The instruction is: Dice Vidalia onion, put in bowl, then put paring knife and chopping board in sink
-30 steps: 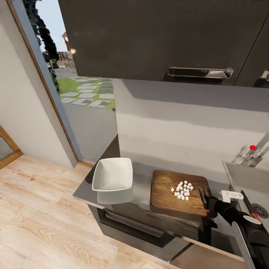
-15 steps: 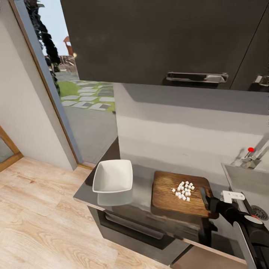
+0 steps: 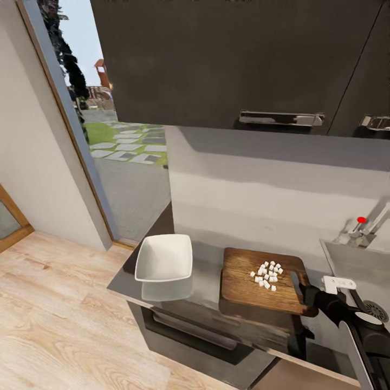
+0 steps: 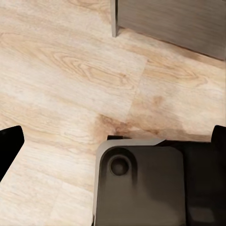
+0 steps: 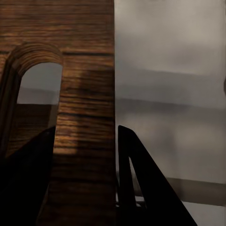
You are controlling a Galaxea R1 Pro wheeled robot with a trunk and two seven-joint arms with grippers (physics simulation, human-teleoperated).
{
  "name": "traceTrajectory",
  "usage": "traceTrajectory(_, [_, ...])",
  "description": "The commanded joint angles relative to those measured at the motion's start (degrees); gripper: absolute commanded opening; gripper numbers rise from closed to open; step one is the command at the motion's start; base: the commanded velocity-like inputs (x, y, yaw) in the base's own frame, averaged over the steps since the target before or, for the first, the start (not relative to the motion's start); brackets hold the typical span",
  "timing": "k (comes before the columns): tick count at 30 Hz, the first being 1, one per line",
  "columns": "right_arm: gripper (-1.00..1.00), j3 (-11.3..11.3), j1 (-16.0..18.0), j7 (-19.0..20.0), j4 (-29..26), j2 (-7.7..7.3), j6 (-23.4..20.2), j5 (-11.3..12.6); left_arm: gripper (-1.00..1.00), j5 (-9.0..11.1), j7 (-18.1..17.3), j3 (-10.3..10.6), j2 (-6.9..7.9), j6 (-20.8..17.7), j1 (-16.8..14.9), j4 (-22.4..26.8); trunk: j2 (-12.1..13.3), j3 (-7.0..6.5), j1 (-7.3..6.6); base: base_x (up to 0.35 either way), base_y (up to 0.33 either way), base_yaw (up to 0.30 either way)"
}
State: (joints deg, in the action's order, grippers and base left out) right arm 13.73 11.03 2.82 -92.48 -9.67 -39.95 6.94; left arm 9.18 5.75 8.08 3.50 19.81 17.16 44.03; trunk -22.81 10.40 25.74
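The right gripper point(image 3: 301, 287) is at the handle end of the chopping board point(image 3: 249, 276), the end nearest the sink point(image 3: 352, 260). In the right wrist view its two dark fingers point(image 5: 136, 174) sit either side of the wooden strip beside the handle hole, so it looks clamped on the board's end. The board lies near the front edge of the countertop point(image 3: 208, 260), and a small heap of white diced onion point(image 3: 267, 275) rests on it, toward the handle end.

The white bowl point(image 3: 163, 259) sits at the countertop's left end, just beside the front edge, well apart from the board.

Here's the worry: that dice is loose. If the board is lifted unevenly from one end, the cubes could slide off onto the countertop or over the front edge to the floor point(image 3: 59, 319) before they ever reach the bowl. Tip too steeply over the bowl and pieces may scatter past its rim. The grip is on a narrow strip at one end, so the board's weight hangs far out, and I'd judge a twist or a slip in the fingers quite possible.

The left gripper point(image 4: 113, 141) hangs low over the wooden floor beside the robot's own base point(image 4: 141, 183), its dark fingertips spread wide, holding nothing.

I can't make out the paring knife for certain.
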Motion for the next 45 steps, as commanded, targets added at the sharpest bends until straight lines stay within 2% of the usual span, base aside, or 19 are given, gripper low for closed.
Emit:
traceTrajectory(1, [-1.00, 0.07, 0.04, 0.08, -0.06, 0.00, -0.31, 0.41, 1.00, 0.58, 0.46, 0.44, 0.10, 0.14, -0.01, -0.05, -0.11, 0.01, 0.04, 0.000, 0.000, 0.000])
traceTrajectory(10, [-1.00, 0.07, 0.04, 0.08, -0.15, 0.00, -0.31, 0.40, 1.00, 0.58, 0.43, 0.44, 0.10, 0.14, -0.02, -0.39, -0.11, -0.80, 0.04, 0.000, 0.016, 0.000])
traceTrajectory(24, [-1.00, 0.07, 0.04, 0.08, -0.15, 0.00, -0.31, 0.37, 1.00, 0.58, 0.40, 0.44, 0.10, 0.14, -0.02, -1.25, -0.11, -2.07, 0.04, 0.000, 0.192, 0.000])
traceTrajectory(45, [-1.00, 0.07, 0.04, 0.08, -0.15, 0.00, -0.31, 0.36, 1.00, 0.58, 0.41, 0.44, 0.01, 0.14, -0.02, -1.40, -0.11, -3.96, 0.04, 0.000, 0.049, 0.000])
